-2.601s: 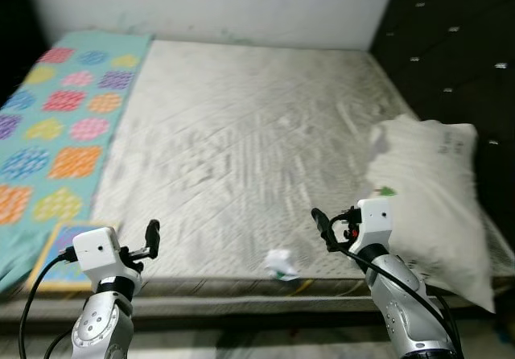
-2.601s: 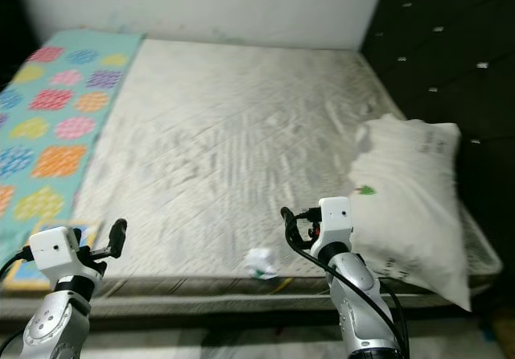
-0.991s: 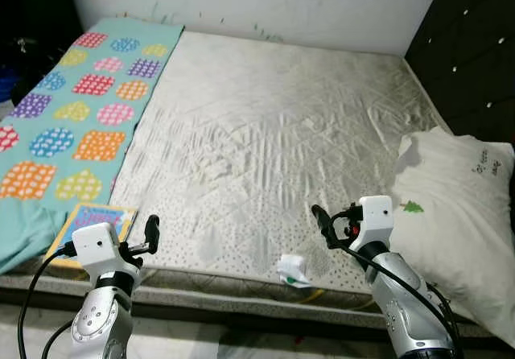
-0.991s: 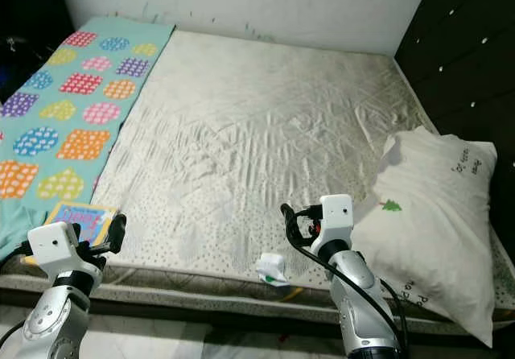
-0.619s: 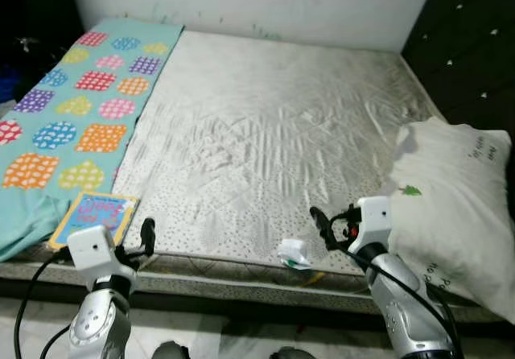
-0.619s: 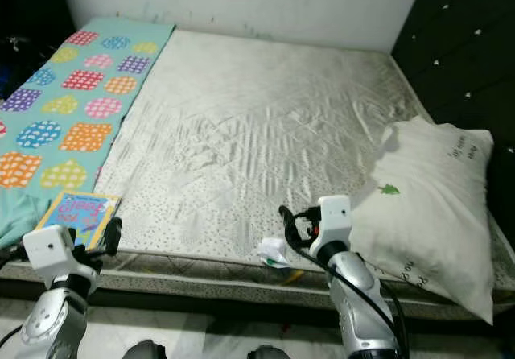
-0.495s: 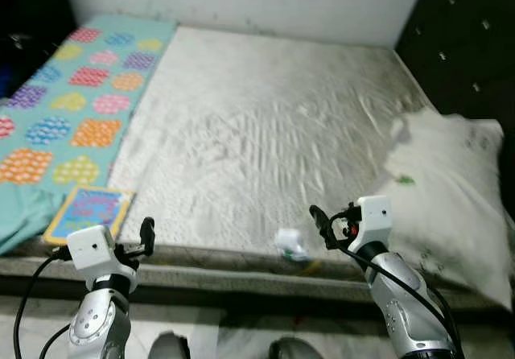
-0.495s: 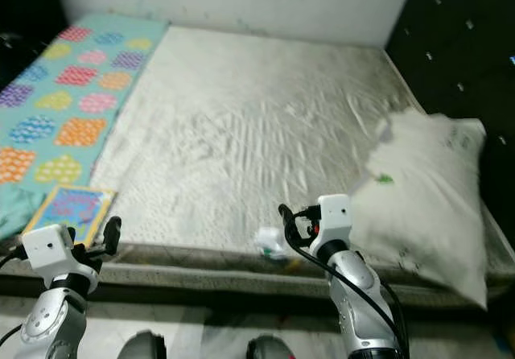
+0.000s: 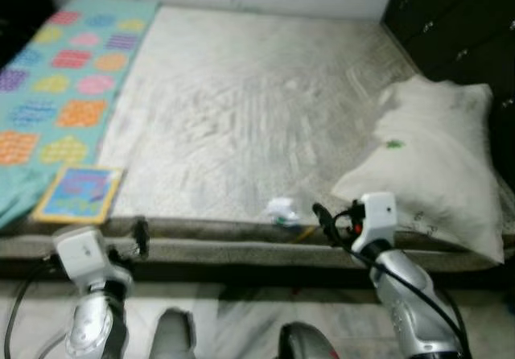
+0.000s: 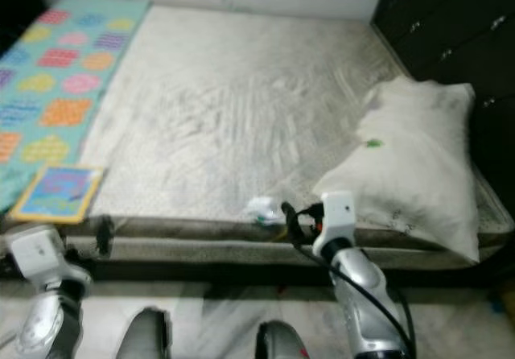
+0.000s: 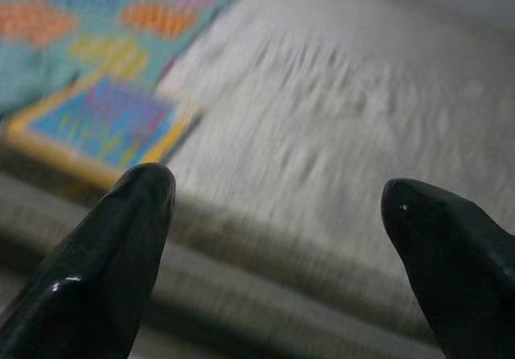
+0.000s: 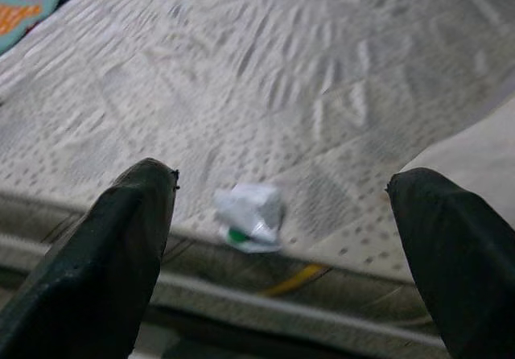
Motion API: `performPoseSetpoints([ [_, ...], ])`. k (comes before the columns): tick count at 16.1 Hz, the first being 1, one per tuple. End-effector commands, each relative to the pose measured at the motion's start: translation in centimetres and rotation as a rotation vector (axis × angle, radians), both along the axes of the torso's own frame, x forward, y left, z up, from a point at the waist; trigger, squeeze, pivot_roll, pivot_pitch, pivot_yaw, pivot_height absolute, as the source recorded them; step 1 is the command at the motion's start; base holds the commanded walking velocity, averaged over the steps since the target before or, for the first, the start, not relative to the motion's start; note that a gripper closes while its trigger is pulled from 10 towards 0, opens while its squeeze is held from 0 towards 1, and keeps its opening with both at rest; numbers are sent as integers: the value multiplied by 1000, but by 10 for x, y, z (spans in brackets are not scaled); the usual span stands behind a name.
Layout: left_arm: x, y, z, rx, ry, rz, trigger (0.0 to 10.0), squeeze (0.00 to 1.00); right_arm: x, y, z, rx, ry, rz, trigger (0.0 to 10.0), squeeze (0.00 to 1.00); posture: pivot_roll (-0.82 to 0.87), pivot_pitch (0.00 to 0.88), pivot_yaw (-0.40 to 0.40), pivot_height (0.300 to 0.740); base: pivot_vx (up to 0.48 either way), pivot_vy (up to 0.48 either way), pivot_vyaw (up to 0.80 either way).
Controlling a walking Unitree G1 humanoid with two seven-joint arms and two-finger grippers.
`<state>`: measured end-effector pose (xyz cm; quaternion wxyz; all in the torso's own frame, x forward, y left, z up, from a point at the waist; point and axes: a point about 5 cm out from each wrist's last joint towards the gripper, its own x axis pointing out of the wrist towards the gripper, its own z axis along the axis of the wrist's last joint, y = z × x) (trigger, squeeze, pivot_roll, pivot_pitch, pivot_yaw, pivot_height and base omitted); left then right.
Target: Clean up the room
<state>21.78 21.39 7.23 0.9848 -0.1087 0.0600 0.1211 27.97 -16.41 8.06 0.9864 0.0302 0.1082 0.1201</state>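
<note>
Two grippers were recorded, both with fingers spread and empty: right gripper (image 12: 282, 238) aimed at the crumpled wrapper (image 12: 251, 216), presumably for pickup; left gripper (image 11: 278, 238) held low. The wrapper lay at the mattress (image 9: 241, 101) front edge, near its pillow (image 9: 434, 166); book (image 9: 79, 193) beside its blanket (image 9: 56, 77). No containers were noted.

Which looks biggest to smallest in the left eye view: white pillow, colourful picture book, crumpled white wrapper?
1. White pillow with a small green print, at the bed's right side.
2. Colourful flat picture book, near the mattress's front left edge.
3. Crumpled white wrapper, at the front edge, clearly smallest.
</note>
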Motion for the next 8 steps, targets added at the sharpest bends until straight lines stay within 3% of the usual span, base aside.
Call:
performPoseSetpoints([
  [1, 4, 1, 7, 8, -20, -1, 10000, 0, 1, 1, 4, 7, -10, 11, 10000, 0, -94, 150, -87, 659, 0, 0, 0],
  [6, 3, -1, 8, 7, -26, -15, 10000, 0, -1, 2, 4, 8, 0, 18, 10000, 0, -94, 150, -87, 659, 0, 0, 0],
  [8, 4, -1, 8, 1, -29, -29, 10000, 0, -1, 2, 3, 7, 3, 18, 10000, 0, -94, 150, -87, 659, 278, 0, 0],
])
